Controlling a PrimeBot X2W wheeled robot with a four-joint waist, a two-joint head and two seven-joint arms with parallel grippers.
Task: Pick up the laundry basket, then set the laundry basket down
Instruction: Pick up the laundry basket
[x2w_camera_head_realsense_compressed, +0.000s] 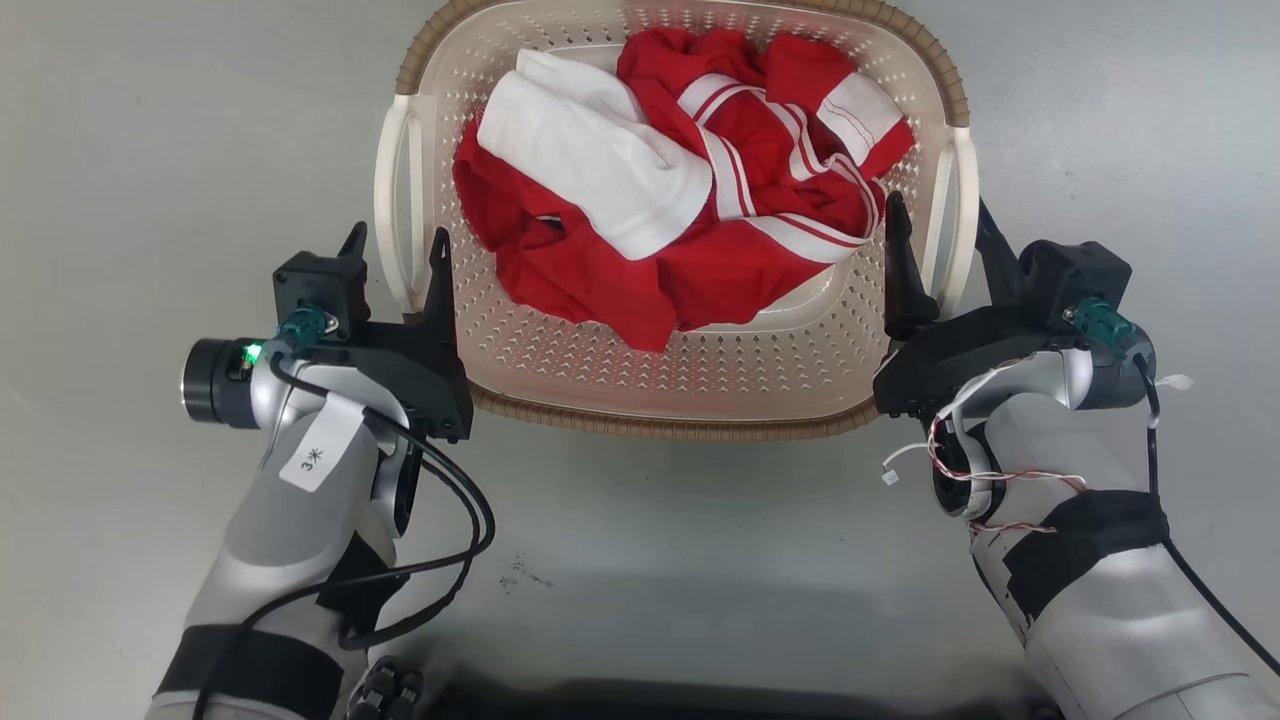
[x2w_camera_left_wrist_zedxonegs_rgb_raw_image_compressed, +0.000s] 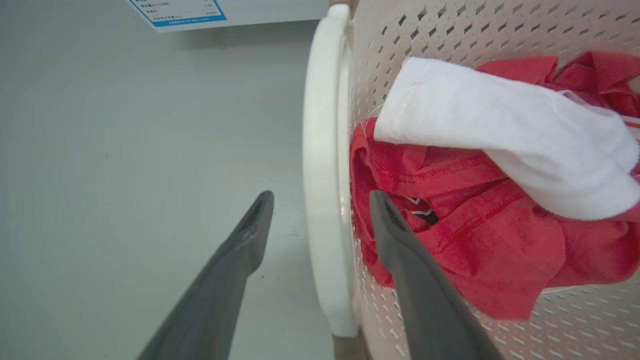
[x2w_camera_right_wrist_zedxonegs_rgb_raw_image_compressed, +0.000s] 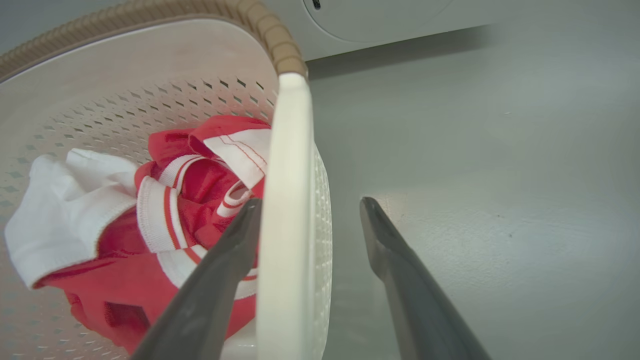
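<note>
Laundry basket (x2w_camera_head_realsense_compressed: 660, 385): one, two white handles (x2w_camera_head_realsense_compressed: 392, 190); left hand (x2w_camera_head_realsense_compressed: 397, 248), right hand (x2w_camera_head_realsense_compressed: 940, 228) each spread astride one handle, unclamped.

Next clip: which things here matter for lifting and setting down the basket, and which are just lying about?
Job in hand:
laundry basket
left handle, between the fingers of the open left claw
right handle, between the fingers of the open right claw

Just there:
red clothes and white cloth, inside the basket
washing machine
floor
</note>
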